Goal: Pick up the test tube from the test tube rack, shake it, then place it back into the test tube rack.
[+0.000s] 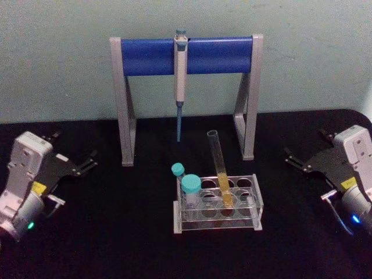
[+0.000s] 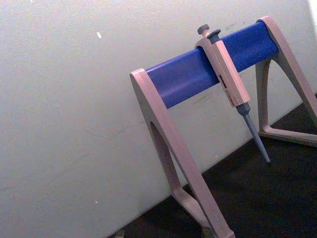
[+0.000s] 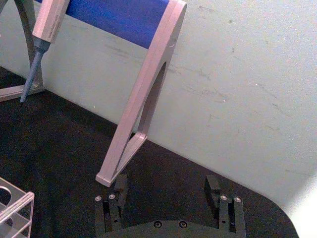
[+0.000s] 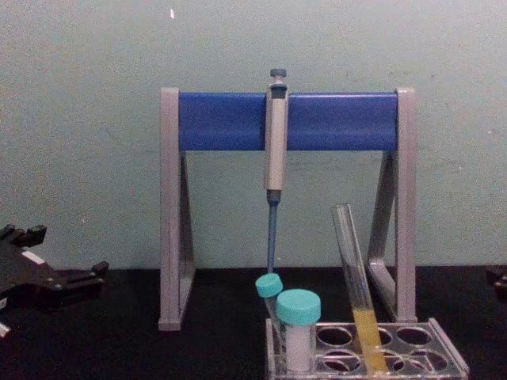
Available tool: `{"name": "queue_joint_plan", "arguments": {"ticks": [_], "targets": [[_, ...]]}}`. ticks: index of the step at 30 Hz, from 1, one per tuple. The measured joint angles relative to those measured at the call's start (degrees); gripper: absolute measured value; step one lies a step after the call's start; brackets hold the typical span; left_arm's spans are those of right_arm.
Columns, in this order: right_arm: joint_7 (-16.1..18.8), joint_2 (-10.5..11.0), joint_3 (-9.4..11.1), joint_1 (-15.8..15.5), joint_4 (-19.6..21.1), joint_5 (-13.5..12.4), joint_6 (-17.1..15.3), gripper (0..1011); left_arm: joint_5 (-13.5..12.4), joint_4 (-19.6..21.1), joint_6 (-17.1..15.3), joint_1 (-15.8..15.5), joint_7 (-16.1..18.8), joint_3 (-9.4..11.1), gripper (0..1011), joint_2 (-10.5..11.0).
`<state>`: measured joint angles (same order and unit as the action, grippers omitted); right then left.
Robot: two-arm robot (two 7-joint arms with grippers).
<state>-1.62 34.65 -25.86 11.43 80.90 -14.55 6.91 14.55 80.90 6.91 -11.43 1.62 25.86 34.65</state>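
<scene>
the test tube [image 1: 220,168] stands in the test tube rack [image 1: 256,200], in a hole right of the middle. it is tilted, its open mouth leaning toward the robot's left, and there is yellow-orange liquid in its lower part. two teal-capped tubes [image 1: 190,187] sit at the rack's left end. the rack rests on the black tabletop [image 1: 116,232], in front of the grey-and-blue pipette stand [image 1: 151,56], where a pipette [image 1: 181,75] hangs from the blue bar with its tip pointing down.

the left gripper [image 1: 75,146] is low at the left side of the tabletop, well apart from the rack, jaws spread and holding nothing. over on the right, the right gripper [image 1: 305,144] sits low too, also well apart from the rack. the right wrist view shows its two black fingers [image 3: 120,184] wide apart with bare tabletop between them, and a corner of the clear rack at the edge. nothing touches the test tube.
</scene>
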Motion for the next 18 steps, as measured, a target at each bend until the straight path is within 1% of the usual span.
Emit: {"name": "queue_joint_plan", "arguments": {"ticks": [18], "targets": [[0.0,0.0,0.0,0.0,0.0,0.0,0.0,1000,0.0,0.0,0.0,0.0,0.0,0.0,1001,0.0]]}}
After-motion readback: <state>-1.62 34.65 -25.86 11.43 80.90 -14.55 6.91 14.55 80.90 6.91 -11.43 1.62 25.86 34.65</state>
